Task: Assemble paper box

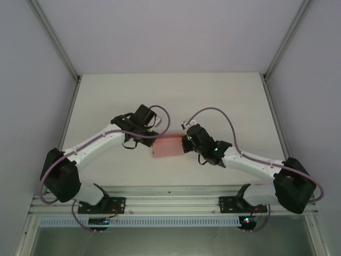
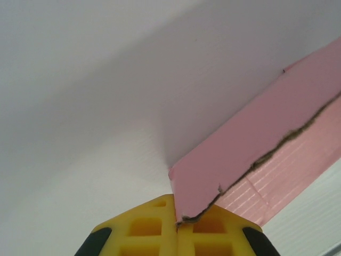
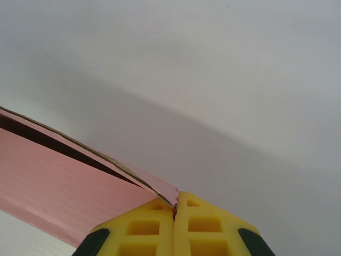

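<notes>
**Pink paper box gripped at both ends**

The paper box [image 1: 168, 145], plain pink card apparently in two layers, sits over the middle of the white worktop [image 1: 170, 96], somewhat toward its near edge. The left gripper [image 2: 176, 213] is clenched on the box's left corner. The right gripper [image 3: 175, 205] is clenched on its right edge, yellow fingers [image 3: 146, 229] pressed together. Pale walls and aluminium posts [image 1: 53, 37] enclose the worktop.
</notes>
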You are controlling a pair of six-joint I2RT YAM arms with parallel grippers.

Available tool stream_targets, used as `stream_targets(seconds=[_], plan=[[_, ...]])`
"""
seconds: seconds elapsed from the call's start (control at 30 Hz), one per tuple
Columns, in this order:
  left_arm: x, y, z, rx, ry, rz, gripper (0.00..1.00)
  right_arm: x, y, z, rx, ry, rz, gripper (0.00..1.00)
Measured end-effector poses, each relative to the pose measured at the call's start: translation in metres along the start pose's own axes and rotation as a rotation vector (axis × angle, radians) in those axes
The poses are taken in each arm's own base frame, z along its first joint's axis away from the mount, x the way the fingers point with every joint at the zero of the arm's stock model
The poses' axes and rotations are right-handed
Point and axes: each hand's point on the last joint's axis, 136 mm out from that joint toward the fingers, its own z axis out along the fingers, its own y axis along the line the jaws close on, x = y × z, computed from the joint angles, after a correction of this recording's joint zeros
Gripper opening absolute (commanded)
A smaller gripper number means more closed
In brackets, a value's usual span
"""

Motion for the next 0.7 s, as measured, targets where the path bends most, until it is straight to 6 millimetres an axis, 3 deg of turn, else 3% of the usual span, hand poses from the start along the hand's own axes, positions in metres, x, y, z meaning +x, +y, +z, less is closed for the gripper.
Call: stream_targets(seconds=[0.3, 0.53, 0.7], plan=[[0.004, -0.006, -0.001, 0.119, 0.076, -0.325, 0.0, 0.003, 0.004, -0.003, 0.091, -0.008, -0.029, 0.0], [0.0, -0.005, -0.001, 0.107, 0.086, -0.385, 0.0, 0.004, 0.003, -0.003, 0.116, -0.014, -0.013, 0.0], [-0.001, -0.001, 0.009, 0.058, -0.013, -0.376, 0.0, 0.006, 0.005, -0.004, 0.102, -0.036, -0.005, 0.0]])
